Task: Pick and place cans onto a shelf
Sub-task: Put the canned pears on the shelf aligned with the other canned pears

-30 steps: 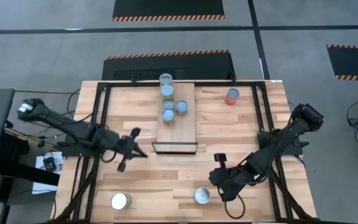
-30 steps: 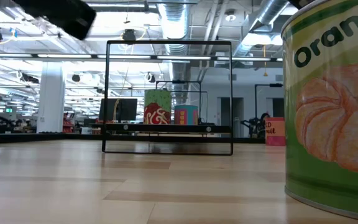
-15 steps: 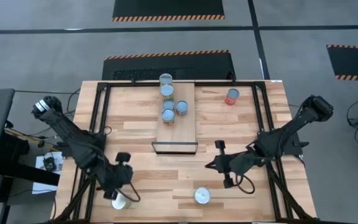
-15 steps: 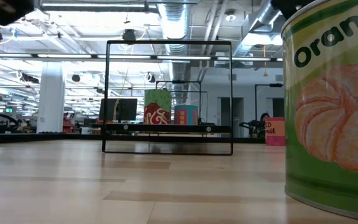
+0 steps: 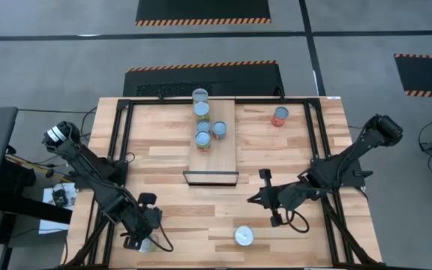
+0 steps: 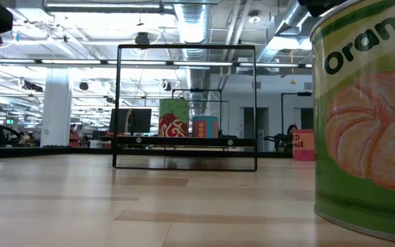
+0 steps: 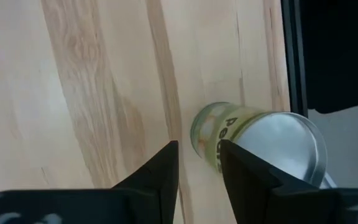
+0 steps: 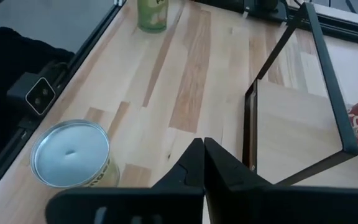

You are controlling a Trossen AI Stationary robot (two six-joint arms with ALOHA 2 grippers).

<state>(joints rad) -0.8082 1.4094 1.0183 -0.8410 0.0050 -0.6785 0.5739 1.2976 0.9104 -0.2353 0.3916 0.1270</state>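
Note:
A pear can [image 7: 253, 140] with a yellow-green label and silver top stands upright on the tabletop near its near left corner [image 5: 148, 244]. My left gripper [image 7: 199, 168] hangs open just above and beside it [image 5: 139, 231], pointing steeply down, touching nothing. A second can [image 5: 244, 236] stands at the near edge; it also shows in the right wrist view [image 8: 72, 155] and looms in the low view [image 6: 365, 116]. My right gripper [image 8: 202, 160] is shut and clear of it [image 5: 265, 187]. The shelf [image 5: 223, 159] carries several cans [image 5: 202, 124].
A red can [image 5: 280, 116] stands alone at the far right of the table. A black frame [image 5: 123, 142] runs along the table's sides, and a thin black frame [image 6: 187, 106] stands around the shelf. Bare wood lies between the shelf's front edge and the near cans.
My left gripper has swung from in front of the shelf toward the table's near left corner, tipped to point down, and now hangs over the pear can. My right gripper has drawn back from the near can toward the far edge, then kept still. No can has moved.

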